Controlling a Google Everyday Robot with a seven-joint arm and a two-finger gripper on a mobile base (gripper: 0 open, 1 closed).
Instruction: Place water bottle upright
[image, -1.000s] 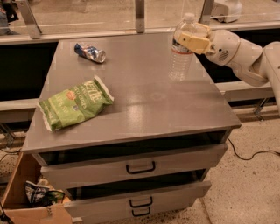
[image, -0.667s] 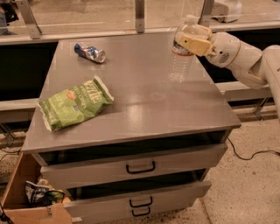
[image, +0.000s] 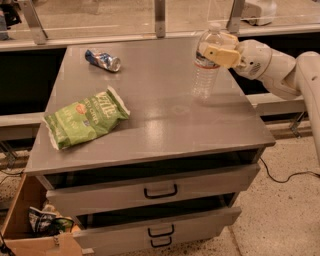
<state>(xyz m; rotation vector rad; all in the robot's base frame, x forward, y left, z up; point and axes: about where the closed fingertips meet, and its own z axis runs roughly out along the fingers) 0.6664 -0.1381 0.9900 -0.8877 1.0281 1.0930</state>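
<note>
**Bottle upright at the table's far right edge, grip being let go**

Item: small clear ribbed plastic water bottle (image: 205, 75) with a white cap and a blue, white and red label band. It stood vertical, cap uppermost, near the far right edge of the grey metal table (image: 165, 120). Its base appeared to meet the tabletop, though contact could not be confirmed.

Holder: white robot arm (image: 270, 65) reaching in from the right. Its yellow-padded two-finger gripper (image: 214, 47) was opening around the bottle's upper part at label height, one finger in front and one behind.

Change against a second ago: slight. The bottle sat a little lower toward the table. Its upright pose was unaltered, the hold was loosening, and nothing else on the table had shifted.

Meaning for the task: judged to be the last stage of placement. The upright pose was reached, and what remained was to finish letting go and draw the fingers away sideways without tipping the tall, light bottle.

Other entries:
- Crushed blue-silver can (image: 102, 59), lying at the far left, well apart from the bottle.
- Green crinkled chip bag (image: 85, 119), flat at the near left.
- Two grey drawers (image: 160, 190) below, partly open.
- Brown cardboard box (image: 30, 240) on the floor at the left.
</note>
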